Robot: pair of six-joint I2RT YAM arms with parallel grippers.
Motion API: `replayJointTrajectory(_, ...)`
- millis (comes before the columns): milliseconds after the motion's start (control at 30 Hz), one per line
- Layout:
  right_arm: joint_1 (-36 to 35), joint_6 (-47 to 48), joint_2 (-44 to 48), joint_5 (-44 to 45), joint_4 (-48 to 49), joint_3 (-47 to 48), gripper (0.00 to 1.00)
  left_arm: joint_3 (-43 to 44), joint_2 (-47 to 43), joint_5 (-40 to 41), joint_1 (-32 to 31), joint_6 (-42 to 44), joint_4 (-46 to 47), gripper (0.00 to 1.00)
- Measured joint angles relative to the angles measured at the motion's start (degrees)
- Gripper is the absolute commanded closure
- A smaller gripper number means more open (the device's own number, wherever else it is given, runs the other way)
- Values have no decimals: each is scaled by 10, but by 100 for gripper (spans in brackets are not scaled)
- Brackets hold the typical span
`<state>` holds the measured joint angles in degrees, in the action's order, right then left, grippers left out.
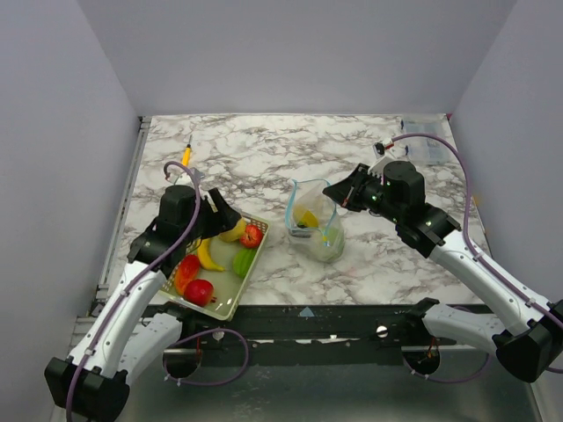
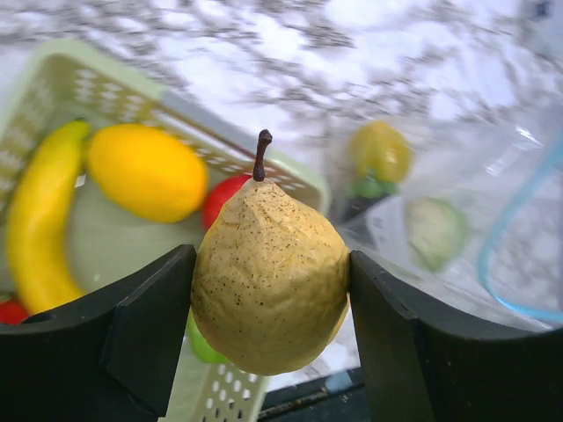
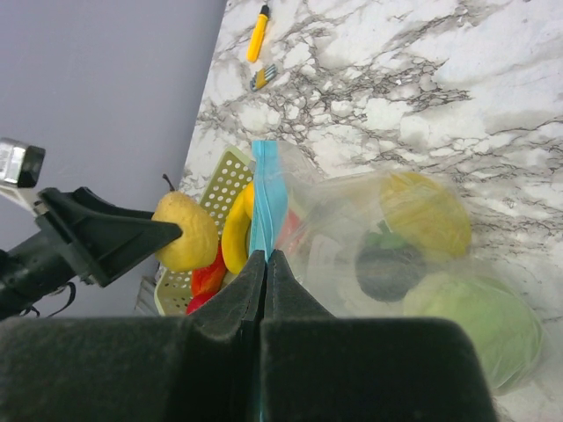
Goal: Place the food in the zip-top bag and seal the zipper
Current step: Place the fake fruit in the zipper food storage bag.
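Note:
My left gripper is shut on a speckled yellow pear, held just above the right end of the pale green basket; the pear also shows in the top view and the right wrist view. The clear zip-top bag stands open in the table's middle with a yellow fruit, a dark item and a green one inside. My right gripper is shut on the bag's light-blue zipper and holds the rim up. In the top view it is at the bag's right rim.
The basket holds a banana, a lemon, a tomato, a green fruit, an orange-red pepper and a red apple. An orange-handled tool lies at the back left. A clear container sits at the back right.

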<state>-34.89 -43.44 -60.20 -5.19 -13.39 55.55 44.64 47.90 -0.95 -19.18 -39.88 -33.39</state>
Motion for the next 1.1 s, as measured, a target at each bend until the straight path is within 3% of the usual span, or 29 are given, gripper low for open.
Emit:
replayJointTrajectory(233,0,0,0,0,0,0,99,3,-27,-187,0,8,109,46)
replayJointTrajectory(433,0,0,0,0,0,0,99,6,-22,-279,-34,-7,223,46)
replayJointTrajectory(667,0,0,0,0,0,0,99,47,45,-296,-124,-7,277,45)
replayJointTrajectory(833,0,0,0,0,0,0,100,77,92,-293,-150,-6,294,44)
replayJointTrajectory(933,0,0,2,0,-1,0,99,95,126,-291,-156,-5,301,40)
replayJointTrajectory(1100,0,0,7,0,-5,0,99,120,173,-279,-172,3,304,26)
